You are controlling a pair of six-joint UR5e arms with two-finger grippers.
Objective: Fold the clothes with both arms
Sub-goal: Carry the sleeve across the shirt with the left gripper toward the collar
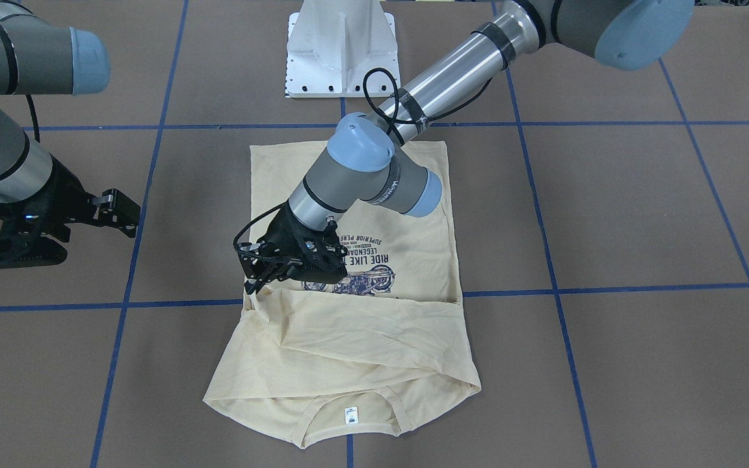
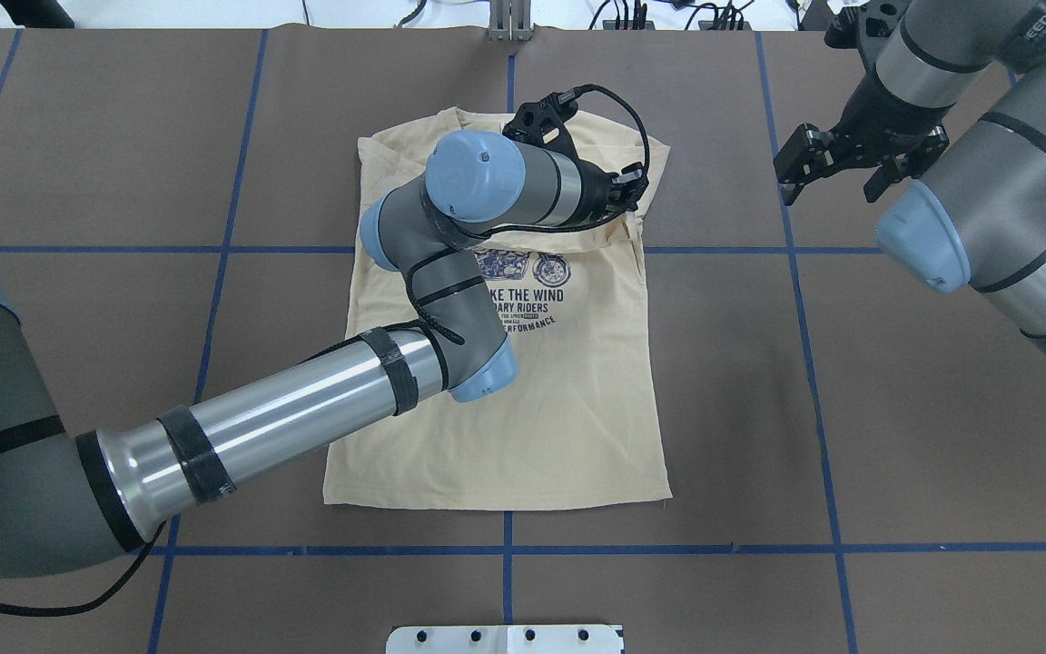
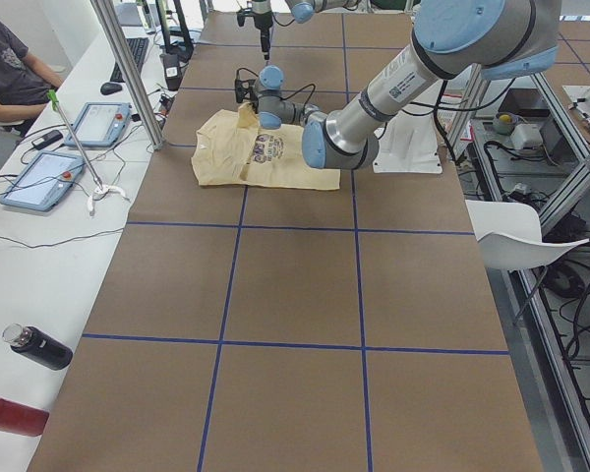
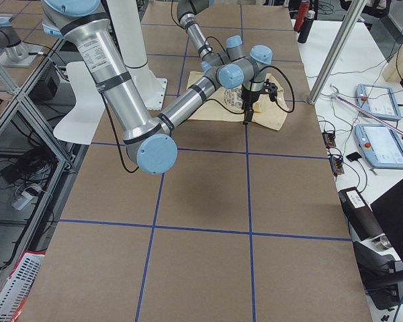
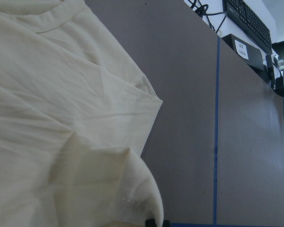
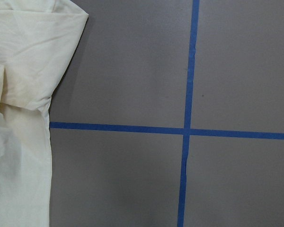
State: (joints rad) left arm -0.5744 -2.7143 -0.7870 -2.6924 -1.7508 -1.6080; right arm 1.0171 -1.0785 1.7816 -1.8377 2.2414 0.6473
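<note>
In the front-facing view the T-shirt (image 1: 361,351) lay flat on the brown surface (image 1: 641,214), print side up. Its long axis ran from the white pedestal (image 1: 342,52) toward the camera, with the hem nearest the pedestal and the neck and its white label (image 1: 350,414) at the near end. Folded cloth lay in a wrinkled band across the chest. The left gripper (image 1: 252,285) was down at that band's corner, on the shirt's edge at the view's left. Its jaws looked pressed together on the cloth. The right gripper (image 1: 124,213) hung well apart from the shirt over bare surface, its jaws parted and holding nothing.

Overhead, the neck pointed away from the robot and the hem toward it. The left jaws sat near the shirt's far right corner, with fabric puckered beneath them. The right jaws stood beyond a blue tape line (image 2: 796,300).

From the exterior left view the shirt was small and far off, under the near arm's wrist.

From the exterior right view the near arm's gripper pointed straight down beside the shirt.

In the left wrist view cream fabric filled the left half, and a stitched hem curled up to a black fingertip (image 5: 154,222) at the bottom edge.

In the right wrist view the shirt's edge lay at the left, beside crossing tape lines.
</note>
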